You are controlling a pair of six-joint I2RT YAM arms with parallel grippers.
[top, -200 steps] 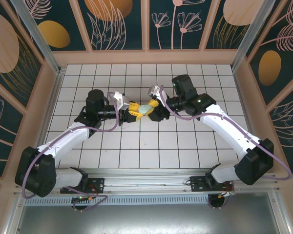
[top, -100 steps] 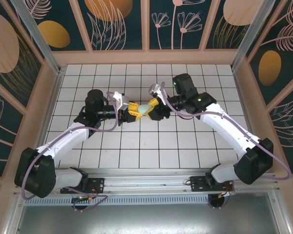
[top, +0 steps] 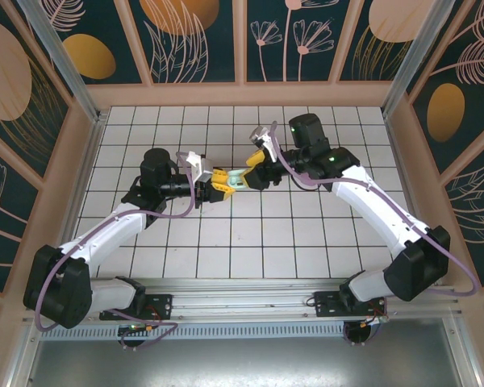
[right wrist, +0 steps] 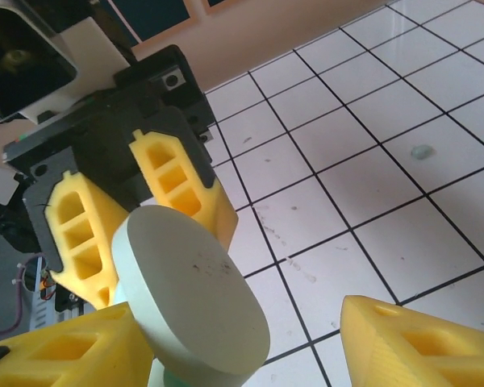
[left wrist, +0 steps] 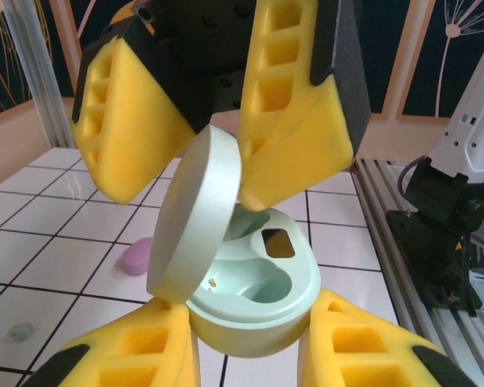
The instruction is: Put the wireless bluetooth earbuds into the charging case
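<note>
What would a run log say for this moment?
left gripper: shut on mint case | lid: open | right gripper: open, straddling lid | visible sockets: empty

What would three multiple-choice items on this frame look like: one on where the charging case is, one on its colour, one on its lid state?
1. Where is the charging case?
A. flat on the tiles
B. clamped in the left gripper
C. on the aluminium rail

2. What colour is it?
A. pale mint green
B. pink
C. black

3. How is its lid?
A. shut
B. detached, lying on the tiles
C. hinged open, tilted up

Answers:
1 B: the yellow fingers press on both its sides.
2 A: shell and lid are both mint.
3 C: the earbud wells inside show, and the lid stands between the right gripper's open jaws.
</note>
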